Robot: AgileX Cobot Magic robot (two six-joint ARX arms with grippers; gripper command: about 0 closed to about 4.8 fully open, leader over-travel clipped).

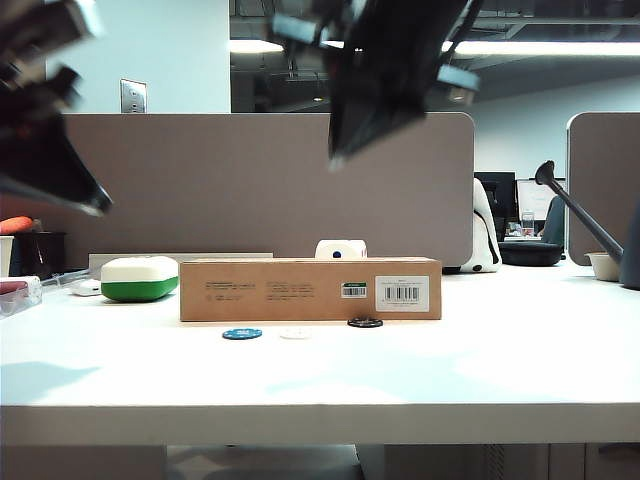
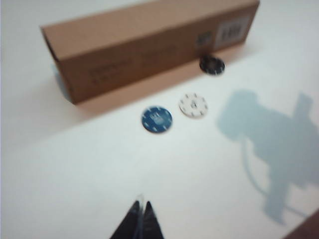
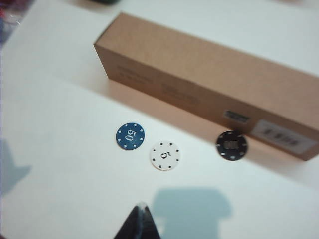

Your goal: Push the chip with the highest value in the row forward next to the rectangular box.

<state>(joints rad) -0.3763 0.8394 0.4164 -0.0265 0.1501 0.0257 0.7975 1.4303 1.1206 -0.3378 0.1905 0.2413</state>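
Black chip (image 3: 232, 145) already snug against rectangular box (image 3: 209, 79), ahead of blue chip (image 3: 129, 136) and white chip (image 3: 165, 155). Left tool (image 2: 141, 219) and right tool (image 3: 140, 221) closed, high above desk (image 1: 480, 380). Your risk: dropping back down could knock chip away.

Both arms are raised high above the surface (image 1: 480, 370) and touch nothing. The left gripper (image 2: 141, 219) hangs at the left of the exterior view, a dark blurred shape with its tip pointing down and to the right; in its wrist view the fingers are pressed together. The right gripper (image 3: 139, 221) hangs near the top middle, pointing down, its fingers likewise closed to a single point.
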